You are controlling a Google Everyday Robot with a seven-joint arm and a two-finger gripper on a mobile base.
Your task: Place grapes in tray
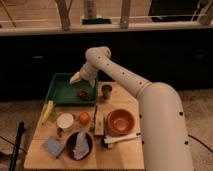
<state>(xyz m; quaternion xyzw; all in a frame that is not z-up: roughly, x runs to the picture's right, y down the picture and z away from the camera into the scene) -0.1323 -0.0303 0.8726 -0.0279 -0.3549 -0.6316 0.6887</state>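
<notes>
The grapes [83,93], a small dark reddish-purple cluster, lie inside the green tray [62,91] near its right side. The tray sits at the back left of the wooden table. My gripper [76,78] hangs at the end of the white arm, above the tray's back part, up and to the left of the grapes and apart from them. It holds nothing that I can see.
A dark cup [106,91] stands right of the tray. An orange fruit [84,118], a white cup [65,121], an orange-brown bowl [121,122], a dark bowl with cloth [80,146], a yellow item [47,111] and a blue sponge [52,147] fill the table's front.
</notes>
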